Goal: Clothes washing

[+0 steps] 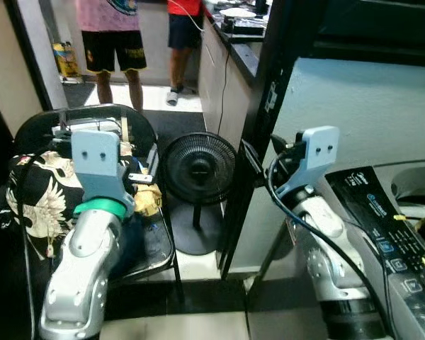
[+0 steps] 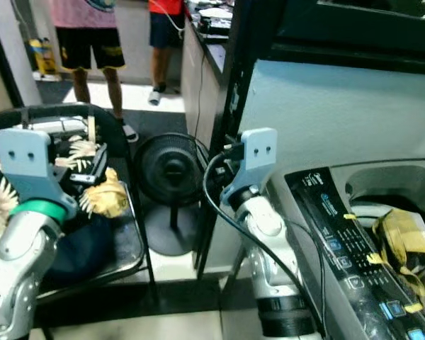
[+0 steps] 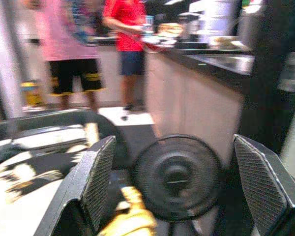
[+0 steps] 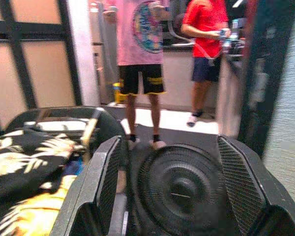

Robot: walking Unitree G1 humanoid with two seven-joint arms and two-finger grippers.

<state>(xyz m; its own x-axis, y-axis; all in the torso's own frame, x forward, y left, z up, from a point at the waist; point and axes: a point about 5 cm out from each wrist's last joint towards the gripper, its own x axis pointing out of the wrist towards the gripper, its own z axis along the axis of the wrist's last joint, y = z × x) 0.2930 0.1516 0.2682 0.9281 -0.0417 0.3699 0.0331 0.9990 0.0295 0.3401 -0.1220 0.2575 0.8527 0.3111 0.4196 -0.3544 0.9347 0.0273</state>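
A pile of clothes lies on a black chair at my left: a black-and-white floral shirt, a yellow cloth and something blue underneath. At my right stands the washing machine, its tub open with a yellow-and-dark cloth inside. My left gripper is raised over the chair, open and holding nothing. My right gripper is raised between the fan and the washer, open and likewise holding nothing.
A black floor fan stands between the chair and a black post. Two people stand at the back by a kitchen counter. A pale wall panel rises behind the washer.
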